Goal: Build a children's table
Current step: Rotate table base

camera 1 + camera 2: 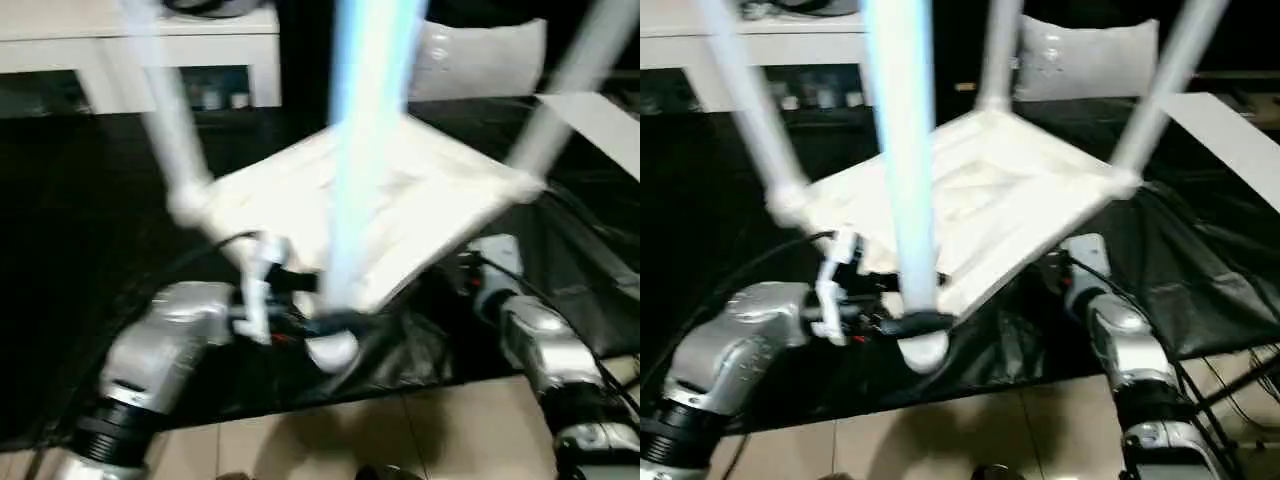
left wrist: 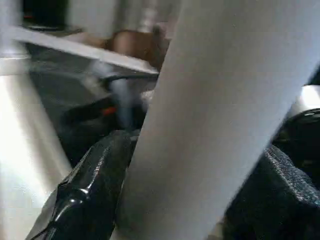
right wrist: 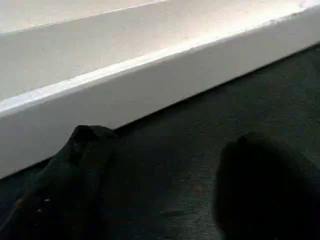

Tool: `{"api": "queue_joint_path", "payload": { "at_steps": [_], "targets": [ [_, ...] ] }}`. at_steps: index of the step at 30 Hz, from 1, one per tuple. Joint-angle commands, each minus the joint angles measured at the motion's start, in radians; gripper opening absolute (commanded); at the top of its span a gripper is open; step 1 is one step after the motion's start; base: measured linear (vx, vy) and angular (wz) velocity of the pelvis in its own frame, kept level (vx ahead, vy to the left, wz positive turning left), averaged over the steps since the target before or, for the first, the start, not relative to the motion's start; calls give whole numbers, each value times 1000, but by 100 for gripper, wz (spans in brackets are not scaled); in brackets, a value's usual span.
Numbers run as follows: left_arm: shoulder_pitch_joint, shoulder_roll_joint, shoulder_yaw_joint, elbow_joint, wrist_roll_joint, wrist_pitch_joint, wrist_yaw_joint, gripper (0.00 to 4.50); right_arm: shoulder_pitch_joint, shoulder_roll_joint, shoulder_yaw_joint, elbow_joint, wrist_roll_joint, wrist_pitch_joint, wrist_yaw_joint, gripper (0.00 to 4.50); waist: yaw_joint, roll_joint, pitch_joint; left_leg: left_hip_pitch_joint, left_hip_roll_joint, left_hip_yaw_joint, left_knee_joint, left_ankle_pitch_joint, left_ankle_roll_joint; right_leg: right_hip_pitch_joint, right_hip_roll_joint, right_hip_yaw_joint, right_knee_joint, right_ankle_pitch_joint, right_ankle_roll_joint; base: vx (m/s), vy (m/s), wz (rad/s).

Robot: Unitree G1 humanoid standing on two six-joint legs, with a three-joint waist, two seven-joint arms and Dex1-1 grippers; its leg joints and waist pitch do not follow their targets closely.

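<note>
Tabletop point(image 1: 970, 200) inverted and tilted on dark cloth point(image 1: 1200, 290), ribbed underside up, near corner lifted toward the camera. Four legs seen rising from corner sockets: far-left leg point(image 1: 745, 110), far-middle leg point(image 1: 998, 50), right leg point(image 1: 1165, 70), near leg point(image 1: 902, 150). Near leg close to the lens, bluish in the light, base at the near corner socket point(image 1: 923, 350).

Left tool point(image 1: 925, 322) clamped around the near leg low down, just above the socket; in the left wrist view, black fingers point(image 2: 87, 190) pressed on either side of the white shaft point(image 2: 215, 120). Grip placed low probably to swing the whole table round.

Right tool point(image 3: 160, 190) beside the tabletop's right edge point(image 3: 150, 70), fingers spread apart and holding nothing, dark cloth visible between them. Right forearm point(image 1: 1120, 350) under or against that side, likely steadying the top while the left swings it; contact not confirmable.

Judgement: all four legs in place, table being swung round by the near leg, task near its end. Seating depth at the near socket not readable. Top pivoting on the cloth under a sideways load.

Background: long white cabinet point(image 1: 790, 45) and white cushion point(image 1: 1085, 55), well apart. Tiled floor point(image 1: 990, 440) at near edge.
</note>
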Motion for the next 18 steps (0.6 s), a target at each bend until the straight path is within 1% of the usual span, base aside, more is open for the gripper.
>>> {"api": "queue_joint_path", "payload": {
  "at_steps": [1,2,3,4,5,6,8,9,10,12,14,15,16,17,18],
  "targets": [
    [8,-17,-37,-47,-35,33,4,346,-35,34,48,5,-1,-32,59,450,12,-12,-63,-19,14,1,-65,-140,53,73,-54,51,-70,-360,-144,0,0,0],
    [8,-26,-43,-53,-41,43,12,346,-39,42,57,9,-2,-37,75,450,9,-12,-62,-20,13,1,-64,-137,57,74,-53,51,-70,-357,-145,0,0,0],
    [8,-28,-44,-54,-42,45,13,346,-40,43,59,10,-3,-38,78,450,7,-12,-62,-18,13,2,-64,-137,60,72,-52,51,-71,-358,-146,0,0,0],
    [7,-42,-52,-67,-50,66,23,346,-48,56,86,22,-14,-57,114,450,6,-12,-63,-19,15,1,-64,-138,62,73,-52,50,-68,-360,-149,0,0,0],
    [5,-53,-57,-75,-49,79,30,346,-58,69,102,38,-25,-73,131,450,4,-12,-62,-18,14,2,-63,-145,63,71,-50,49,-72,-373,-147,0,0,0],
    [5,-55,-59,-77,-49,82,33,346,-61,73,104,45,-28,-77,132,450,4,-10,-59,-15,13,2,-63,-154,63,68,-50,49,-76,-391,-144,0,0,0],
    [0,-63,-66,-77,-47,86,41,346,-80,91,113,75,-41,-96,135,450,3,-9,-60,-13,14,0,-64,-163,58,67,-51,48,-77,-410,-141,0,0,0],
    [-1,-66,-67,-76,-46,87,44,346,-84,97,113,81,-41,-99,140,450,3,-6,-60,-11,15,0,-64,-170,56,65,-50,49,-78,-410,-141,0,0,0],
    [-3,-70,-68,-75,-46,89,48,346,-89,103,113,88,-39,-103,148,450,3,-6,-61,-12,15,0,-64,-169,56,67,-50,49,-76,-404,-143,0,0,0],
    [-15,-89,-71,-62,-41,89,65,346,-102,132,129,96,-42,-116,174,450,6,3,-63,-11,17,-2,-65,-167,54,68,-51,50,-71,-370,-155,0,0,0],
    [-20,-98,-71,-56,-40,89,74,346,-105,142,136,98,-43,-123,187,450,6,-1,-64,-12,18,-1,-65,-162,55,70,-50,50,-70,-342,-166,0,0,0],
    [-24,-105,-73,-52,-40,92,82,346,-108,152,146,102,-44,-130,207,450,7,5,-65,-13,19,-3,-65,-157,56,72,-51,50,-66,-323,-174,0,0,0],
    [-29,-116,-73,-47,-34,89,93,346,-111,164,157,107,-47,-136,218,450,6,5,-65,-13,19,-2,-65,-161,56,71,-50,50,-67,-319,-177,0,0,0],
    [-37,-135,-73,-34,-22,87,115,346,-124,183,163,134,-63,-153,210,450,4,2,-66,-14,18,-2,-65,-162,55,73,-51,50,-65,-314,-183,0,0,0],
    [-42,-145,-72,-25,-15,84,127,346,-132,192,164,149,-73,-161,194,450,3,4,-64,-13,17,-1,-64,-170,53,71,-51,50,-70,-327,-184,0,0,0]
  ]
}}
